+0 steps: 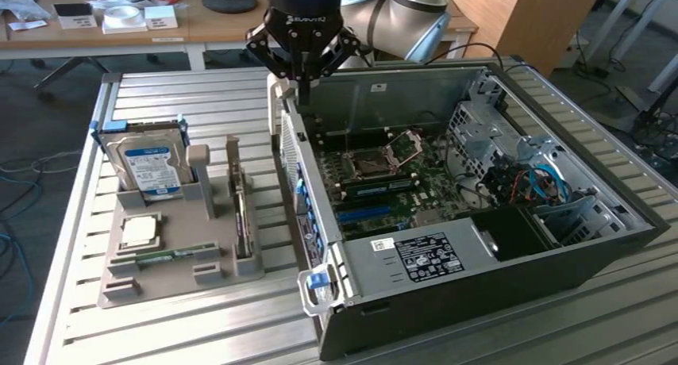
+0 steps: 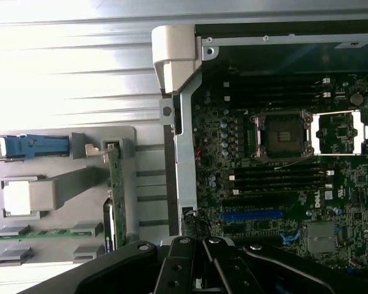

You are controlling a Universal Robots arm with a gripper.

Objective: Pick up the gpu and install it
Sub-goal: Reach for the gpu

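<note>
Slatted table (image 1: 190, 103), gpu (image 1: 241, 214) on edge, lengthwise alongside case (image 1: 477, 317)

Black linkage pincer (image 1: 304, 95) on a silver-grey arm (image 1: 418, 20).

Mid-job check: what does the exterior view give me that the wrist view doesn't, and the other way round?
Exterior view: the shut gripper hanging above the open case's far corner, apart from the gpu; the hard drive's blue label; the drive cage and blue cables. Wrist view: a straight-down look at the CPU socket and long blue slot. Both: the gpu standing on edge in the grey holder, untouched, plus the motherboard.
</note>
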